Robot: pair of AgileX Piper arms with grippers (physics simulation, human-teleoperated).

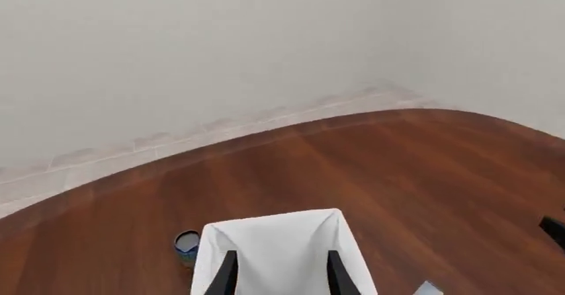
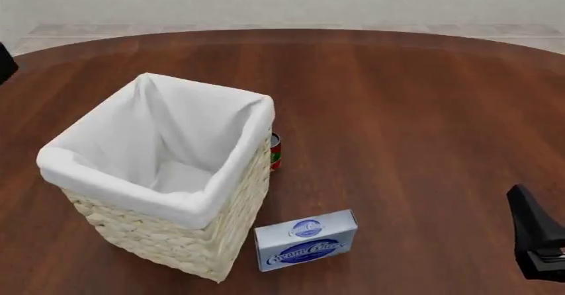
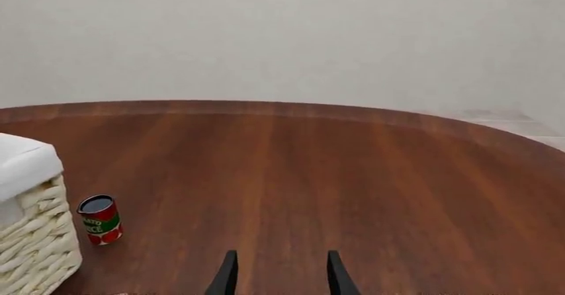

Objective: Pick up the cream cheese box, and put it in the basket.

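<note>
The cream cheese box [image 2: 306,240] stands on the wooden table just to the right of the basket's near end, its blue oval logo facing the camera. The basket is woven wicker with a white liner and nothing shows inside it. My left gripper [image 1: 282,256] is open and empty above the basket's liner [image 1: 274,242]. My right gripper [image 3: 279,258] is open and empty, low over bare table to the right of the box. It shows as a dark shape at the right edge of the front view [image 2: 534,239]. The box is out of the right wrist view.
A small red-green can [image 2: 275,151] stands against the basket's far right side; it also shows in the right wrist view [image 3: 100,219] and the left wrist view [image 1: 186,245]. The table's curved far edge [image 2: 282,32] meets a pale floor and wall.
</note>
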